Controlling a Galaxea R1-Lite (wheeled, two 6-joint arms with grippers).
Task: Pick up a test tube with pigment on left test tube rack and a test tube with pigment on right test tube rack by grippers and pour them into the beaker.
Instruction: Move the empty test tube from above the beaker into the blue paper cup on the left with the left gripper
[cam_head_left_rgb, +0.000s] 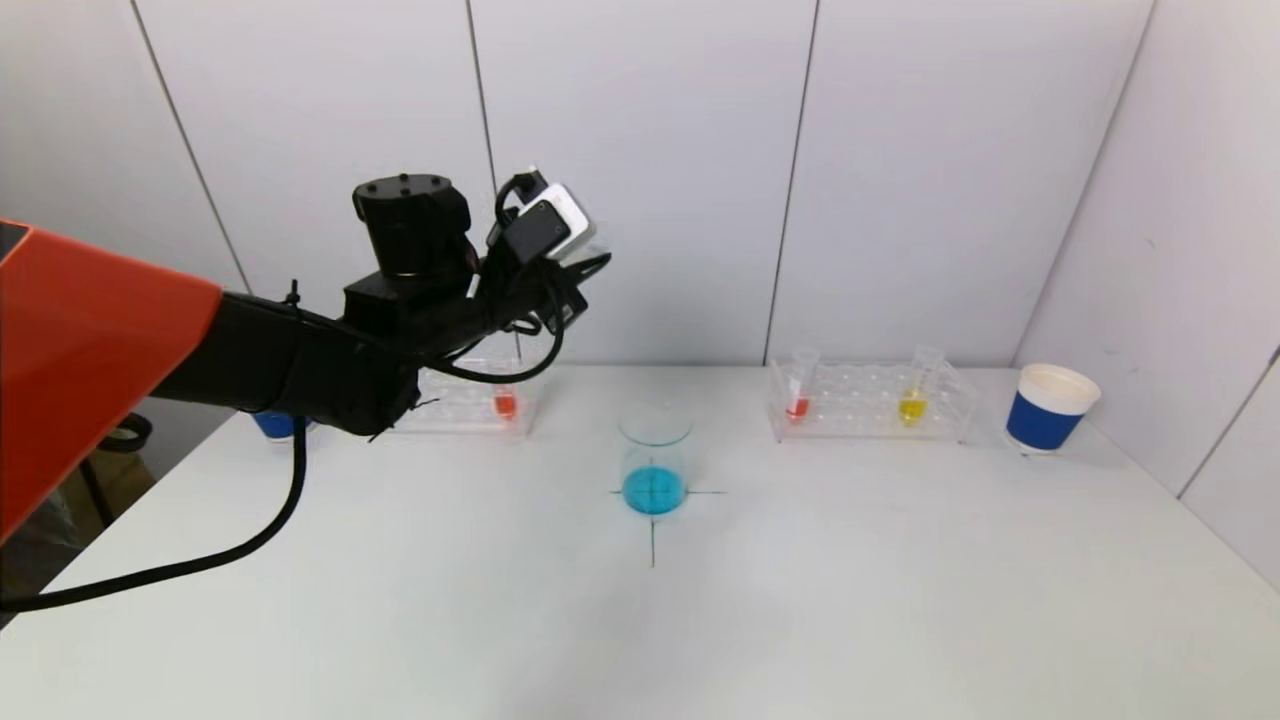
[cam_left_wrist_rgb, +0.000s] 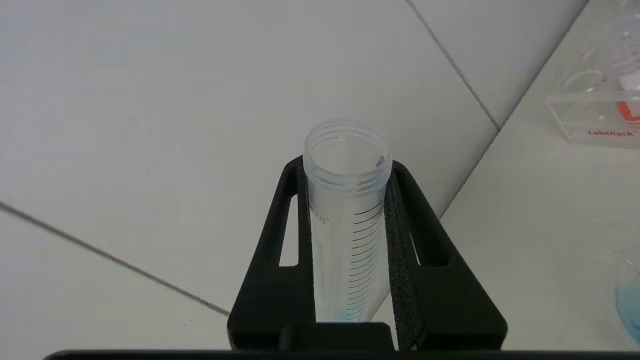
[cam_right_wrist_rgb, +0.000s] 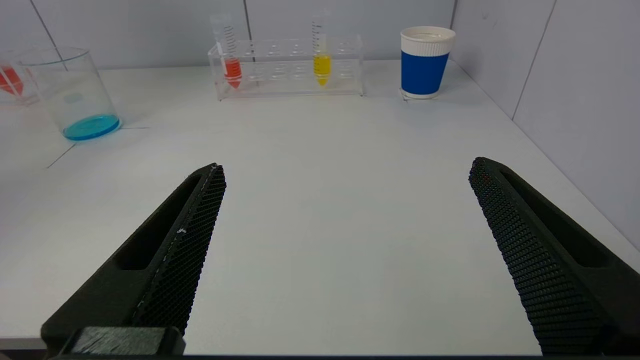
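Note:
My left gripper (cam_left_wrist_rgb: 345, 167) is shut on a clear graduated test tube (cam_left_wrist_rgb: 345, 225), which holds only a blue trace at its bottom. That arm (cam_head_left_rgb: 420, 300) is raised above the left test tube rack (cam_head_left_rgb: 470, 405), where a tube of red pigment (cam_head_left_rgb: 505, 403) stands. The beaker (cam_head_left_rgb: 655, 465) sits mid-table on a cross mark with blue liquid in it. The right test tube rack (cam_head_left_rgb: 870, 400) holds a red tube (cam_head_left_rgb: 798, 392) and a yellow tube (cam_head_left_rgb: 913, 397). My right gripper (cam_right_wrist_rgb: 347, 167) is open and empty, low over the near table, facing the right rack (cam_right_wrist_rgb: 290, 70).
A blue paper cup (cam_head_left_rgb: 1050, 405) stands right of the right rack. Another blue cup (cam_head_left_rgb: 275, 425) shows partly behind my left arm. White walls close the back and the right side. A black cable (cam_head_left_rgb: 200, 560) hangs from the left arm over the table.

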